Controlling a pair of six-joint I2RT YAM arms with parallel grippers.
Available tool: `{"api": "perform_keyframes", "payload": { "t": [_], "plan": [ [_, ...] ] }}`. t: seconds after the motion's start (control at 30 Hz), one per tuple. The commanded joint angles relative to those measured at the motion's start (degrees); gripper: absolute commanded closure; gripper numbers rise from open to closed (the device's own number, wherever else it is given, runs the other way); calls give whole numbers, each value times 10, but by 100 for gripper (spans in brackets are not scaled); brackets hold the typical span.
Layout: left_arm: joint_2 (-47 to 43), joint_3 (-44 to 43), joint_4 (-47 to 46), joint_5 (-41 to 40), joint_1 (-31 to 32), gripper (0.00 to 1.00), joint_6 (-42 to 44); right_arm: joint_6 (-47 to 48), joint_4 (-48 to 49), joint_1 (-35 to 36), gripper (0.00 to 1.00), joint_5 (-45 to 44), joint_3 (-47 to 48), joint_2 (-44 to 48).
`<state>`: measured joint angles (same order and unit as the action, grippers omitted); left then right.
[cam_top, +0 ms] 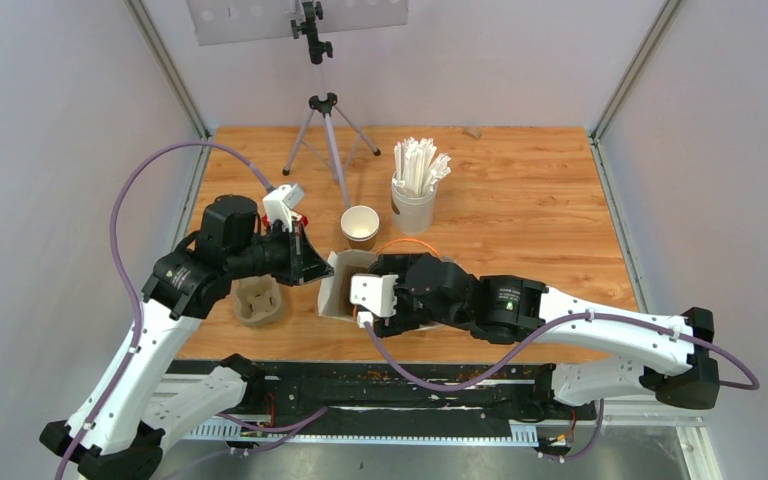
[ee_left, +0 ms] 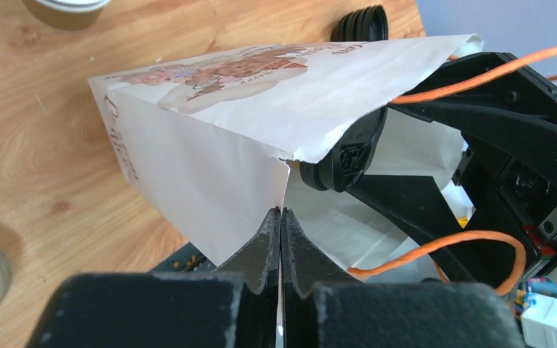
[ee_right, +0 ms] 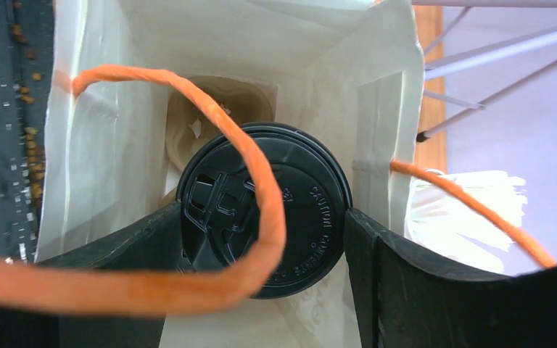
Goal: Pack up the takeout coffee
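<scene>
Over warm wooden tabletop [cam_top: 520, 200]: pinching rim of white printed paper bag [ee_left: 210, 167] in left gripper [ee_left: 281, 214], pressed together; clasping round black plastic-lidded takeout coffee cup [ee_right: 312, 196] by its lid in right gripper [ee_right: 265, 232], inside bag mouth. Lower straight; slip past orange twisted-paper handle [ee_right: 188, 83] draped across lid; keep rim pulled taut.

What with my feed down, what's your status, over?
Left gripper shut on bag at rim. Right gripper clamps lidded coffee cup inside bag. Orange handle crosses over it.

white paper bag with orange cord handles [cam_top: 338, 287]: stood open | white cup of paper-wrapped straws [cam_top: 413, 205]: set behind it | brown moulded-pulp carrier [cam_top: 258, 302]: laid to its left
</scene>
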<state>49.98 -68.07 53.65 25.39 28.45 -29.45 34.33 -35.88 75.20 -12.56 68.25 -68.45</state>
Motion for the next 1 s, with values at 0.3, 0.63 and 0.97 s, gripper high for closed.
{"api": "perform_keyframes", "payload": {
  "t": [0.3,0.63,0.97],
  "plan": [
    [-11,28,-80,-16,-2,99,37,65,73,-9,31,-37,-23,22],
    [-44,54,-59,-8,-2,89,38,42,99,-2,31,42,-43,22],
    [-65,64,3,27,-2,65,35,44,129,17,32,29,-70,12]
  ]
}}
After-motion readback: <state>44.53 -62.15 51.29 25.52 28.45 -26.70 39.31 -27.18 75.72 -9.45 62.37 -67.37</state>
